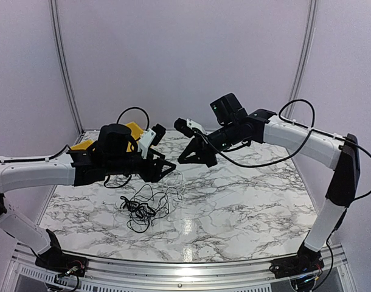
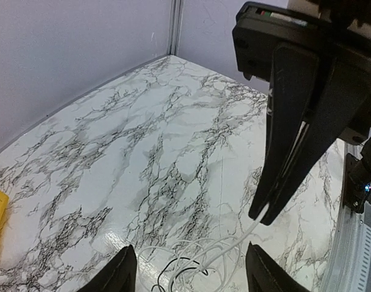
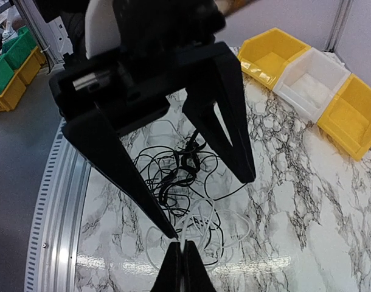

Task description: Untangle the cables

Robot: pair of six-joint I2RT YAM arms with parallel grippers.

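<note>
Marble table (image 1: pixel 246 201) under black cables (image 1: pixel 143 207); wrist-only white cable (image 2: pixel 234 238) between closed right fingers (image 3: pixel 172 274), left fingers (image 2: pixel 121 271) apart.

Grippers: 2, L gripper (image 2: pixel 190 248) and R gripper (image 3: pixel 181 246). Under their tips: black cords (image 1: pixel 140 208), 1 tangle, strand ct unclear; white cord (image 2: pixel 233 241), at least 1. Past L gripper: yellow bins (image 3: pixel 266 55) x2, white bin (image 3: pixel 310 82) x1.

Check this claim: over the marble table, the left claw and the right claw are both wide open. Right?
No. Only the left claw is wide open; the right claw is shut on a white cable, per the left wrist view.
</note>
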